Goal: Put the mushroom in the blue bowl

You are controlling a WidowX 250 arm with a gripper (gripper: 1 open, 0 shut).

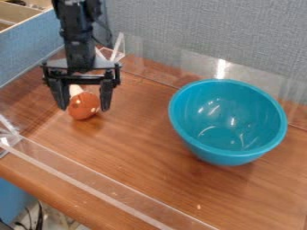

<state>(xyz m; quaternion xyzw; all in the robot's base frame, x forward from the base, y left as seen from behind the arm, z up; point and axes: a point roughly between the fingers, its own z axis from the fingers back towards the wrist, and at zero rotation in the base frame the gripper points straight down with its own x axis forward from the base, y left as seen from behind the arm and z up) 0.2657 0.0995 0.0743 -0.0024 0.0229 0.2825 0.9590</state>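
Gripper (82,96) hangs from a black arm (78,36) at the left of the view, pointing straight down, its two dark fingers (57,93) spread wide. The mushroom (82,106) lies on the wooden surface (132,166) directly below, between the two fingers; orange-brown cap toward the camera, pale stem end toward the back, partly hidden behind the gripper. Fingertips reach down to roughly the level of the cap, one on either side. Whether either finger touches the cap cannot be told from this view; nothing is pinched. The blue bowl (228,120) sits upright on the surface at the right, well apart from the mushroom and the gripper, with bare wood between them. Bowl interior glossy, showing only light reflections. A low clear plastic wall (72,180) runs along the front edge of the surface, and more clear panels stand at the back (210,65). Behind the arm at the upper left, a blue partition (30,58) with a light-coloured shelf or box (18,20) above it; grey backdrop (228,31) across the rest of the rear.
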